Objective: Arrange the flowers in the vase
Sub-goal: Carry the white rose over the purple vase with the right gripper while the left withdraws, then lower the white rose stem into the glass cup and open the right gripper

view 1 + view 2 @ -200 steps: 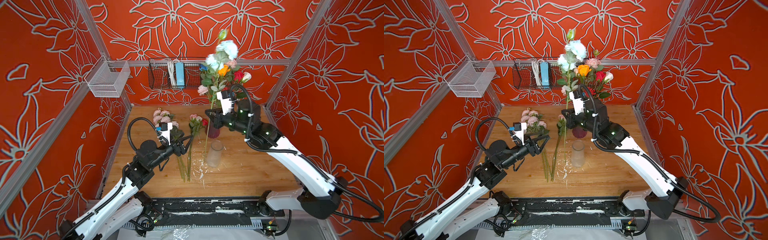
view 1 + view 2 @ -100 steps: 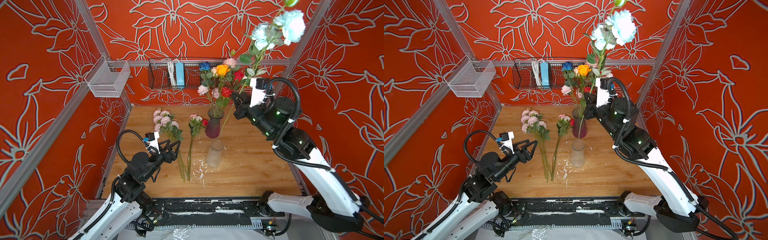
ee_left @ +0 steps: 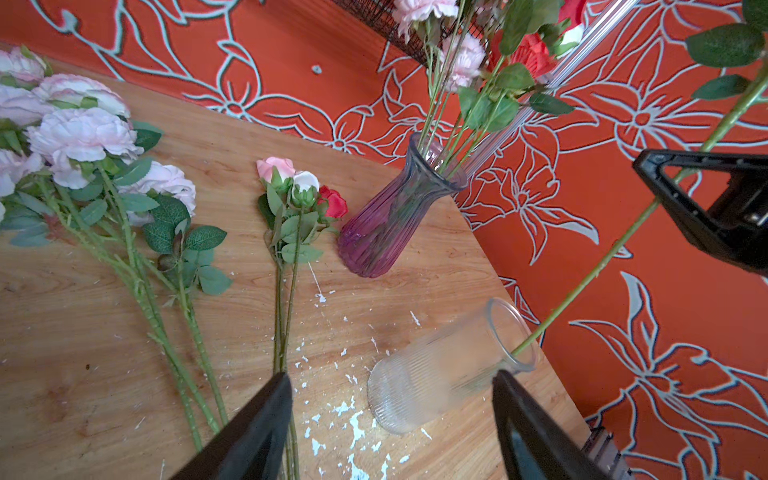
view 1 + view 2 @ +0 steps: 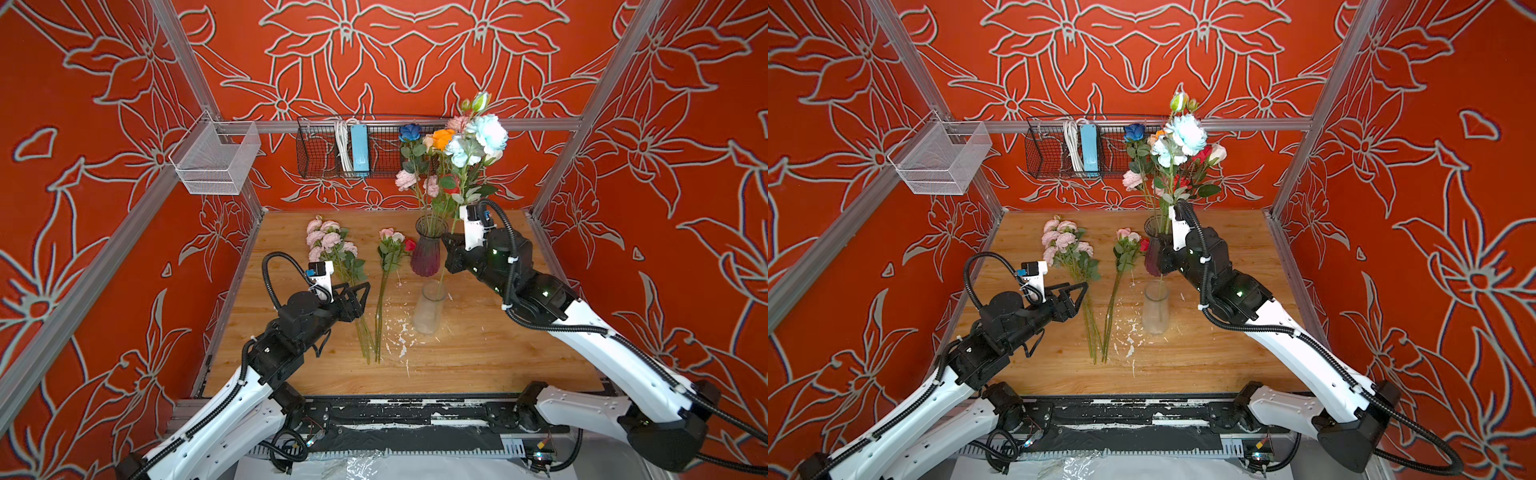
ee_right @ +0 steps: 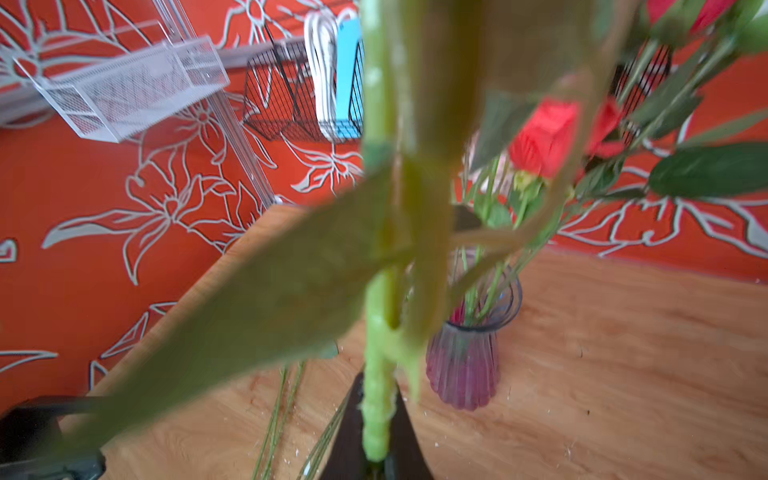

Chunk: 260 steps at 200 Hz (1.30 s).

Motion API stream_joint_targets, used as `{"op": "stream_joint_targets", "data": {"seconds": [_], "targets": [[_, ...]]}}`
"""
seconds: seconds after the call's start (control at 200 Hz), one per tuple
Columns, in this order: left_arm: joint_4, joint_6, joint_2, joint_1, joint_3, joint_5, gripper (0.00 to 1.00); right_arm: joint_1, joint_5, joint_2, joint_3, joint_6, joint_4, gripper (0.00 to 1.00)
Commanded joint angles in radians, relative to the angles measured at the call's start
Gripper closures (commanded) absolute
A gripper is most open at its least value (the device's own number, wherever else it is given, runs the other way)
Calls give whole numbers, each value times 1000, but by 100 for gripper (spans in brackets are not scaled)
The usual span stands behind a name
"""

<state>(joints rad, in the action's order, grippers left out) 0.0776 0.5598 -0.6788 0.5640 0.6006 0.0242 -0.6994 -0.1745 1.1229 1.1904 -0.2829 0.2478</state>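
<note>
With the clear vase [image 4: 428, 316] as clock centre in both top views, the left gripper [image 4: 362, 296] hangs at 9 o'clock. Its jaws are wide and empty, over the stems of the pink bunch [image 4: 330, 243]. That bunch lies flat on the table [image 4: 478, 357], blooms toward 10. The rose trio [image 4: 392, 243] lies at 11. The purple vase [image 4: 427, 255] stands at 12, already holding mixed blooms. At 1 o'clock the right gripper [image 4: 448, 255] is clamped on the pale blue flower [image 4: 488, 133], its stem foot dipping into the clear vase's mouth. Ribbed glass hides how deep. In the right wrist view, blurred stem and leaf block most of the scene.
</note>
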Motion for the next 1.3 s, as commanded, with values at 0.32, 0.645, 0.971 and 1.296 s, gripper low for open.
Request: {"op": "stream_joint_targets", "data": {"seconds": [0.32,0.645,0.971,1.296], "targets": [[-40,32,-84,4,52,-31,24,5,4,-102,-186,-80,-111,86],[-53,42,-141,4,84,-55,24,5,40,-179,-241,-116,-98,76],[-55,48,-148,5,72,-50,24,5,40,-250,-267,-122,-35,72],[-41,60,-183,4,34,-1,25,5,93,-326,-277,-131,36,72]]}}
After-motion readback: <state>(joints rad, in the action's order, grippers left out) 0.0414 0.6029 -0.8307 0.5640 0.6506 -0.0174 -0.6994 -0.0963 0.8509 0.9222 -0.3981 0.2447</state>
